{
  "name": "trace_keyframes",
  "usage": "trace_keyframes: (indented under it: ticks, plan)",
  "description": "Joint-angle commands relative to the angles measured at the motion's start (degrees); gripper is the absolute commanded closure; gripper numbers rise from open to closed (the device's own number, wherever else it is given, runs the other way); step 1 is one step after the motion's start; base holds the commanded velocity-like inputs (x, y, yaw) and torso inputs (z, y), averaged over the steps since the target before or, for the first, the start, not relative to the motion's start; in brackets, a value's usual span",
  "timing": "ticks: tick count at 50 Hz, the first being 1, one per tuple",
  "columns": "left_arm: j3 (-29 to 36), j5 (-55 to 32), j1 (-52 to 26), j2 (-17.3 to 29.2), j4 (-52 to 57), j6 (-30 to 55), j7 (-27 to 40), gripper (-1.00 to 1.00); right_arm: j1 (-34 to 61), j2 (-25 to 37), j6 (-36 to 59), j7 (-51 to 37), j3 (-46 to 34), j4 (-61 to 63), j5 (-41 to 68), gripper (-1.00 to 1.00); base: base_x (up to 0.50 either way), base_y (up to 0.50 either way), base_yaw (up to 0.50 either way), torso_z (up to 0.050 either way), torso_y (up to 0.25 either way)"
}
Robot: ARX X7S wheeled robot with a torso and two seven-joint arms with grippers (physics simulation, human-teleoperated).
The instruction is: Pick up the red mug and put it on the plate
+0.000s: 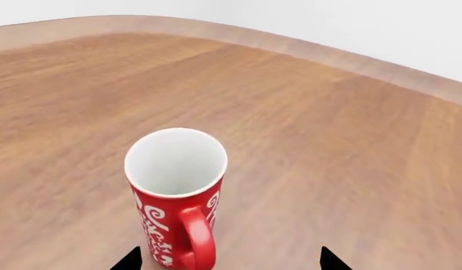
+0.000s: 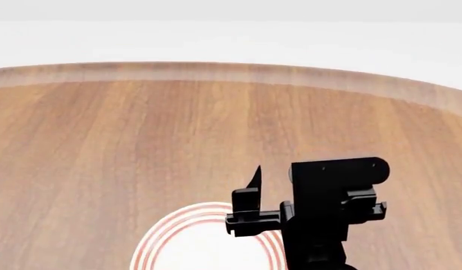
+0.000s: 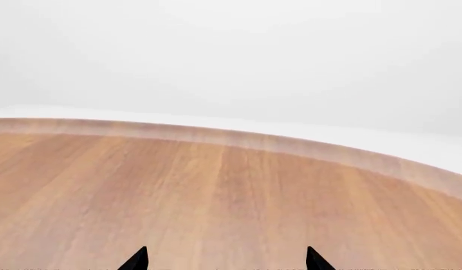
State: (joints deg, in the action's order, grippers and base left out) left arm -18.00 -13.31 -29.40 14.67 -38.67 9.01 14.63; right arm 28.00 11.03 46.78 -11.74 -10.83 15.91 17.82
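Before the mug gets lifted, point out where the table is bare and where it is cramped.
Bare wood runs from the plate out to the table's far curved edge, and all around the red mug in the left wrist view. The plate's white middle is free. The tight spot is beside the plate, where the right gripper hangs over its rim.

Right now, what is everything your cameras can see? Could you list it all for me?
red mug: one, red with white pattern, white inside, upright on the table, seen only by the left wrist camera.
plate: one, white with red rings, on the table near the robot, partly hidden behind the right arm.
table: one, brown wood with a curved far edge.
wall: pale grey-white, behind the table.
left gripper: black, open, the mug by one fingertip.
right gripper: black, open, above bare table.
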Motion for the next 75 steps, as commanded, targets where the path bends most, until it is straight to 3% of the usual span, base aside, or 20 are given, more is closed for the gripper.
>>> trace_keyframes:
  ticks: [1, 15, 75]
  plan:
    - [0.8, 1.6, -6.4, 1.6, -14.0, -5.9, -1.1, -1.0, 0.0, 0.1, -0.7, 0.1, -0.2, -1.1, 0.4, -1.0, 0.0, 0.0, 0.0, 0.0, 0.0]
    - [0.8, 2.9, -14.7, 3.9, -35.9, -17.2, -2.4, -1.0, 0.1, 0.3, -1.4, 0.0, -0.5, -2.3, 0.6, -1.0, 0.0, 0.0, 0.0, 0.0, 0.0]
    - [-8.3, 12.6, -16.8, 4.2, -36.3, -10.5, -1.7, -1.0, 0.4, 0.5, -6.4, 0.3, -2.5, -9.1, 1.1, -1.0, 0.0, 0.0, 0.0, 0.0, 0.0]
